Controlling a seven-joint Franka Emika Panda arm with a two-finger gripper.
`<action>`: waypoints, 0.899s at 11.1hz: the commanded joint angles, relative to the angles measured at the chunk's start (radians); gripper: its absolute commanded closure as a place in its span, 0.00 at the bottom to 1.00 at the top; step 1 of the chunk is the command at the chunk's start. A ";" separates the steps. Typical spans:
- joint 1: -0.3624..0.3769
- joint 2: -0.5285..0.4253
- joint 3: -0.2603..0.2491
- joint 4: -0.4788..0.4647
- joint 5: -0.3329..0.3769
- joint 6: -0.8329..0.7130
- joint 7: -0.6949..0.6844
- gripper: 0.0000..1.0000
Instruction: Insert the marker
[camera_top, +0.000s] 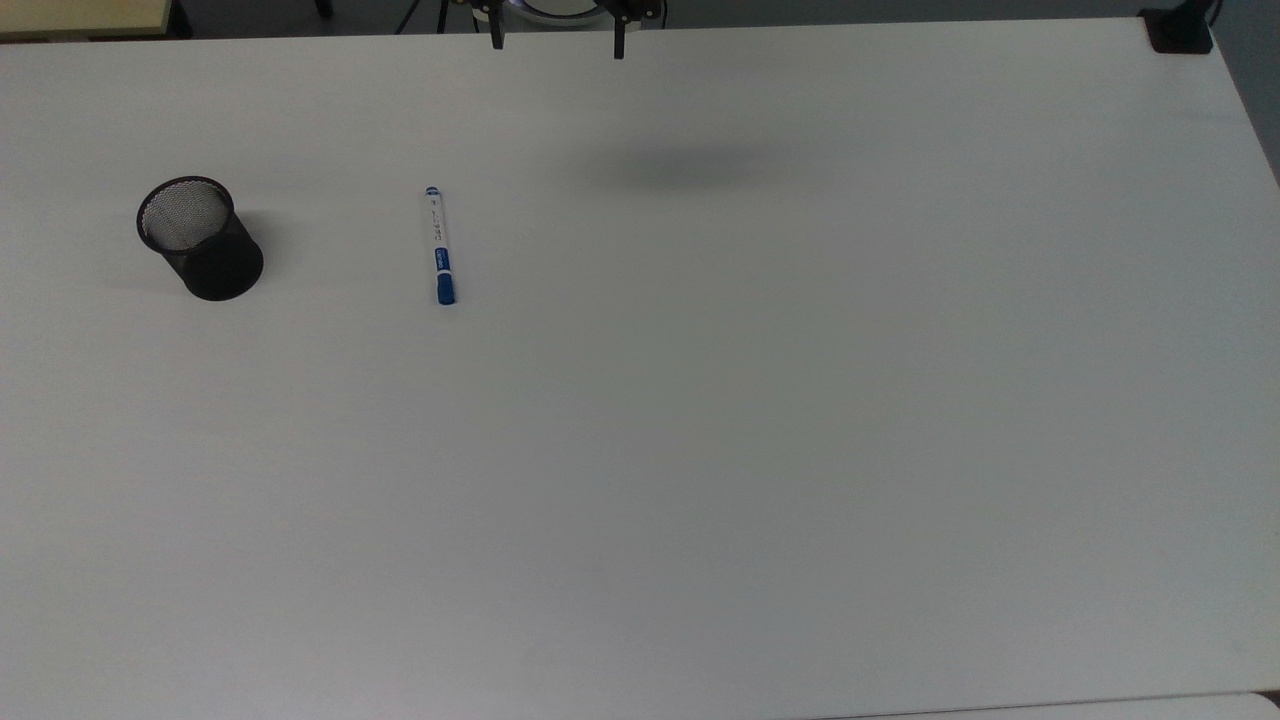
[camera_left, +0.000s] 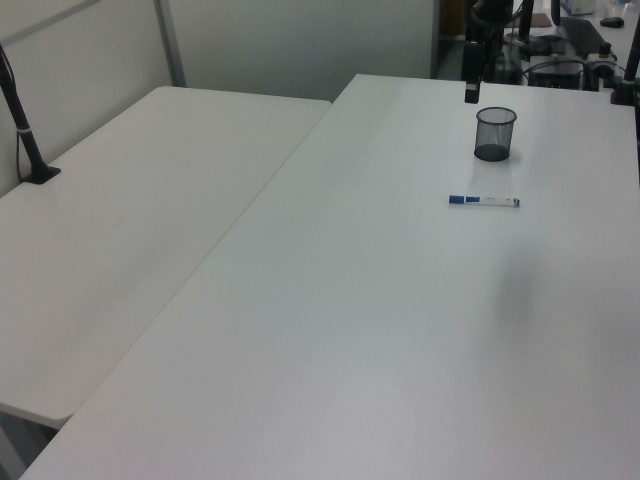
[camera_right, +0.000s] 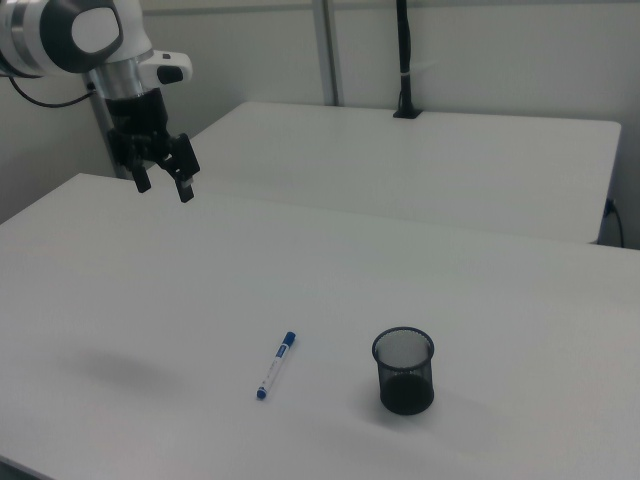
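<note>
- The gripper (camera_right: 164, 186) hangs high above the worktop (camera_right: 420, 300) with its two black fingers (camera_top: 494, 38) spread apart and nothing between them.
- In the top view the two fingertips poke in at the top edge, above the far rim of the worktop (camera_top: 800, 420).
- In the right view the arm's white wrist sits at the upper left, with the gripper pointing down and well clear of everything.
- A soft shadow (camera_top: 700, 168) lies on the worktop, in the top view to the right of the marker.
- The marker (camera_top: 439, 245) lies flat on the worktop, well apart from the gripper, its blue cap toward the top view's bottom.
- In the right view the marker (camera_right: 276, 365) lies slantwise, near the cup's left.
- The cup (camera_top: 199, 238), black mesh and upright, stands apart from the marker, on the top view's left.
- In the left view the marker (camera_left: 484, 201) lies in front of the cup (camera_left: 495, 133).
</note>
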 joint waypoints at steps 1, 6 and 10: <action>0.006 0.012 -0.002 0.025 0.018 -0.037 -0.011 0.00; -0.055 0.045 -0.007 0.027 0.015 -0.022 -0.120 0.00; -0.147 0.130 -0.005 -0.001 0.012 0.047 -0.238 0.00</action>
